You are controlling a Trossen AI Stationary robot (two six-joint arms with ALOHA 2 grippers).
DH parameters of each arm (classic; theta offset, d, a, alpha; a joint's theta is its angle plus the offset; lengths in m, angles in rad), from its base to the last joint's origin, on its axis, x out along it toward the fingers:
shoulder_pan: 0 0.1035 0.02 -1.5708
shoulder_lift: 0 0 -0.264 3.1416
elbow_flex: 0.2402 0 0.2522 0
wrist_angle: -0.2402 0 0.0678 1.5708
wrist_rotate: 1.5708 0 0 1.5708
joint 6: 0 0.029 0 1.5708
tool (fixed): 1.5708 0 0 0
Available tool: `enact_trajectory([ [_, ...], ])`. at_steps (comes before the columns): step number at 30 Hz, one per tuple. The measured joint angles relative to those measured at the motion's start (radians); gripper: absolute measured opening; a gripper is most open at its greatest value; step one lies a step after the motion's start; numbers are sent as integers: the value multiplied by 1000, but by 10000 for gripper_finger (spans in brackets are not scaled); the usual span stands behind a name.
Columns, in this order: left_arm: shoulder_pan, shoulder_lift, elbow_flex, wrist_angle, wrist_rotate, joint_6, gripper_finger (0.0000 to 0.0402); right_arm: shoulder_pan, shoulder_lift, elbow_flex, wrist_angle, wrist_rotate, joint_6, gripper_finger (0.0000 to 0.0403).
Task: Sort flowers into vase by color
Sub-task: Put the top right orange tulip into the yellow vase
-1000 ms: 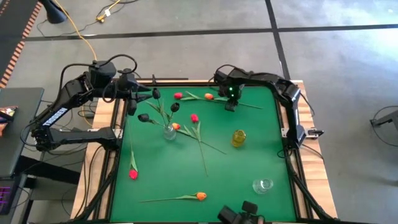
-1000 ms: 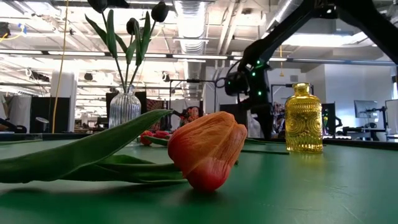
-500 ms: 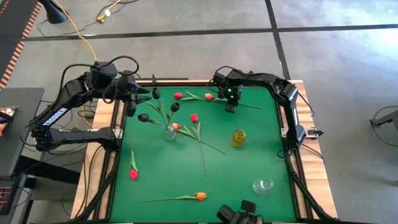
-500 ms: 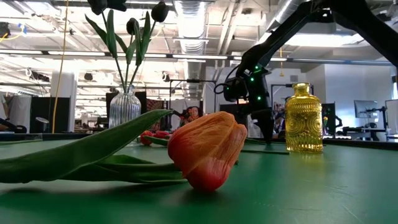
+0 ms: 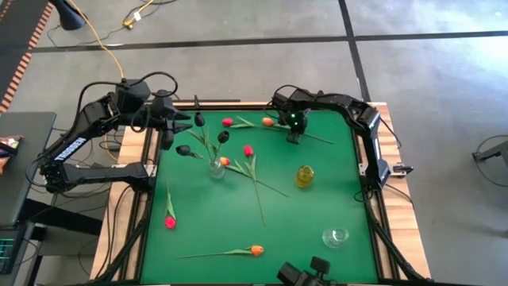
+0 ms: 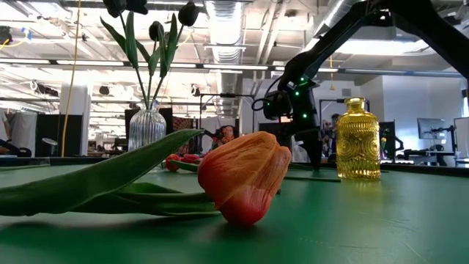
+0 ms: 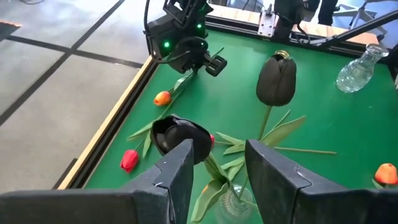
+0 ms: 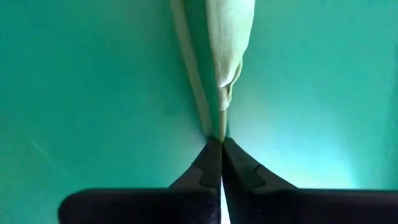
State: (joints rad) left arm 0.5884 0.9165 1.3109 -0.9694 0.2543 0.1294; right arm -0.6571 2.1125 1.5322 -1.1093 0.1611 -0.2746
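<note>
Over the last second the right gripper (image 8: 219, 144) at the desk's (image 5: 317, 199) twelve o'clock edge pinched its fingers closed on what looks like the orange tulip's stem (image 8: 217, 93), ready for lifting, while the left gripper (image 7: 217, 168) hangs half-open and empty at ten o'clock.

Orange tulip (image 6: 245, 183) foreground, black tulips (image 6: 163, 22) in clear vase (image 6: 147, 129), yellow bottle (image 6: 357, 141)

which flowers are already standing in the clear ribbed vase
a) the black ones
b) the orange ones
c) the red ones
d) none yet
a) The black tulips stand on green stems in the clear ribbed vase, seen in the low view; in the high view the red and orange tulips lie flat on the green table, and the right gripper is shut on the stem of one lying flower.
</note>
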Motion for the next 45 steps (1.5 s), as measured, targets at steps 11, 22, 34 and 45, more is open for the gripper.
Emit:
enact_trajectory([
  [11, 0, 0, 0, -5, 6, 46, 132, 12, -24, 100, -179, -10, 73, 19],
  [22, 0, -1, 0, 1, 54, 137, 132, 83, -451, -17, 34, -90, 252, 19],
  [34, 0, 0, 0, 218, 98, 226, 132, 325, -903, -196, 325, -81, 452, 20],
  [45, 0, 7, 0, 290, 107, 223, 132, 629, -1132, -369, 481, 146, 587, 20],
])
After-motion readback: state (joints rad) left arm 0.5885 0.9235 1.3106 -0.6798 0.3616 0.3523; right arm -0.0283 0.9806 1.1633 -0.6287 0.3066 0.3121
